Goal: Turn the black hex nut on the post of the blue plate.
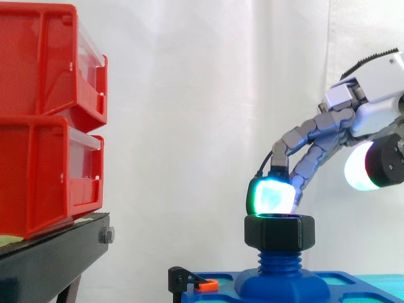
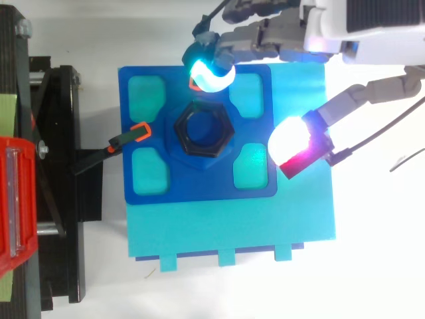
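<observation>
The hand (image 2: 332, 26) is highest over the work and nearest the overhead camera. Its fingers (image 1: 273, 196) are spread and loosely bent, grasping nothing. Well beyond the fingertips, on the side away from the arm, two stacked red bins (image 1: 38, 120) sit on a black stand (image 1: 50, 252). Directly beneath the fingers lies the blue plate (image 2: 199, 186) on a wider teal sheet (image 2: 232, 232), which rests on the white bench (image 2: 372, 266). The black hex nut (image 2: 204, 129) sits at the plate's centre on the blue threaded post (image 1: 279, 260), with several threads bare under it. From the side, the cyan-green pad hangs just over the nut's top rim. From above, that pad lies just outside one flat of the nut, so I cannot tell whether it touches. The thumb pad (image 2: 295, 141), glowing white and magenta, stands off another side, about a quarter turn round from that pad, clearly apart from the nut. A small black clamp with an orange tip (image 2: 138, 131) grips the plate's edge past the nut from the thumb. By my reading the turn has yet to start: the pads must first close on opposite flats, and all the twisting is left to do.
</observation>
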### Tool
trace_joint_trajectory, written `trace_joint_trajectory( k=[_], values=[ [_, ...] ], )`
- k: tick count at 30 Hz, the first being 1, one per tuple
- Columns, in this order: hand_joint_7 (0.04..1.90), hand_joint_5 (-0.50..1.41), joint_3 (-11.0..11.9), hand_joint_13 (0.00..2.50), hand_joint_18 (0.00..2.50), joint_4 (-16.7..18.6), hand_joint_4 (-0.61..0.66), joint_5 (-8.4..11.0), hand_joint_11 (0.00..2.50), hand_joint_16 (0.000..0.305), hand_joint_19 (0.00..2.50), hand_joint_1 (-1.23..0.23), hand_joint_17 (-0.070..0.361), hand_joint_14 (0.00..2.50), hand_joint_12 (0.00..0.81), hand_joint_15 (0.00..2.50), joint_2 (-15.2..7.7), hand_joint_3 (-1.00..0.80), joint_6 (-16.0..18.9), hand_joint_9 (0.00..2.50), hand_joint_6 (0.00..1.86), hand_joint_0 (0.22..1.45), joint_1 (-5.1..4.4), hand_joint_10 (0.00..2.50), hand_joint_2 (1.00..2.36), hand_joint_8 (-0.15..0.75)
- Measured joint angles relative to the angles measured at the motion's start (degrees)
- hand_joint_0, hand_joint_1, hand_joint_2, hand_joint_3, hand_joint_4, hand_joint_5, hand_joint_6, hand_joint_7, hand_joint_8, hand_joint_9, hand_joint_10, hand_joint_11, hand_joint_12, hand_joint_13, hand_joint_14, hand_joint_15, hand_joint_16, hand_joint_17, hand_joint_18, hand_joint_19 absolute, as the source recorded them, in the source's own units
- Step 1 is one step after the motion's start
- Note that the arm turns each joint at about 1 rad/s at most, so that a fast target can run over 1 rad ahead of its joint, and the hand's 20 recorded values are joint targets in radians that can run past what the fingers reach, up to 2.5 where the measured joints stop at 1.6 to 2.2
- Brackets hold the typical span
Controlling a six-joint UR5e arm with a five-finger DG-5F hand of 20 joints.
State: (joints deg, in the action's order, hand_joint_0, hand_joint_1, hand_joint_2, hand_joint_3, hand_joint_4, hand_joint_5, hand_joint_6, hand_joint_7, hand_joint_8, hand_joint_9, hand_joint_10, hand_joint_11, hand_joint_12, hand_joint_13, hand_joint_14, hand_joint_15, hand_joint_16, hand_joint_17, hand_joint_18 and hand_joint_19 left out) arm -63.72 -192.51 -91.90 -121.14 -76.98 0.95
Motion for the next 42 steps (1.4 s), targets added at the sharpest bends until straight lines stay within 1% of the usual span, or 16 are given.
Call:
trace_joint_trajectory(
  k=[5,10,13,16,20,23,31,36,42],
  values=[
    [0.95,-0.18,0.0,0.47,0.27,-0.5,0.17,0.22,0.20,0.048,0.37,-0.44,0.109,0.01,0.322,0.28,1.0,-0.50,-2.0,0.42,0.50,0.45,-0.18,0.01,1.00,0.173],
    [0.85,-0.20,0.1,0.48,0.27,-0.9,0.16,0.28,0.19,0.049,0.37,-0.45,0.110,0.01,0.323,0.28,1.8,-0.50,-2.2,0.42,0.50,0.45,-0.23,0.01,1.00,0.174],
    [0.82,-0.21,0.5,0.47,0.27,-0.9,0.15,0.28,0.18,0.049,0.36,-0.46,0.110,0.01,0.324,0.28,2.1,-0.50,-1.1,0.42,0.50,0.45,-0.24,0.01,1.00,0.175],
    [0.80,-0.21,0.7,0.47,0.26,-0.4,0.14,0.27,0.17,0.049,0.37,-0.46,0.111,0.01,0.324,0.29,2.0,-0.50,1.5,0.41,0.50,0.44,-0.37,0.01,1.00,0.173],
    [0.78,-0.21,0.8,0.47,0.26,1.7,0.14,0.30,0.16,0.049,0.37,-0.46,0.111,0.01,0.325,0.28,1.2,-0.50,5.3,0.41,0.50,0.44,-0.69,0.01,1.00,0.171],
    [0.78,-0.21,0.8,0.47,0.26,3.5,0.14,0.28,0.16,0.049,0.38,-0.46,0.111,0.01,0.326,0.28,0.3,-0.50,6.6,0.41,0.50,0.44,-1.01,0.01,1.00,0.170],
    [0.77,-0.21,0.9,0.47,0.25,5.7,0.14,0.41,0.16,0.049,0.38,-0.44,0.110,0.01,0.325,0.28,-2.0,-0.50,7.7,0.41,0.50,0.44,-1.94,0.01,1.00,0.169],
    [0.78,-0.20,1.4,0.47,0.25,7.8,0.15,0.29,0.16,0.049,0.38,-0.44,0.110,0.01,0.324,0.28,-4.2,-0.50,9.7,0.41,0.50,0.45,-2.62,0.01,1.00,0.171],
    [0.79,-0.20,1.6,0.47,0.25,8.4,0.15,0.40,0.16,0.049,0.38,-0.43,0.110,0.01,0.324,0.28,-5.0,-0.50,10.3,0.41,0.50,0.45,-3.20,0.01,1.00,0.172]
  ],
)
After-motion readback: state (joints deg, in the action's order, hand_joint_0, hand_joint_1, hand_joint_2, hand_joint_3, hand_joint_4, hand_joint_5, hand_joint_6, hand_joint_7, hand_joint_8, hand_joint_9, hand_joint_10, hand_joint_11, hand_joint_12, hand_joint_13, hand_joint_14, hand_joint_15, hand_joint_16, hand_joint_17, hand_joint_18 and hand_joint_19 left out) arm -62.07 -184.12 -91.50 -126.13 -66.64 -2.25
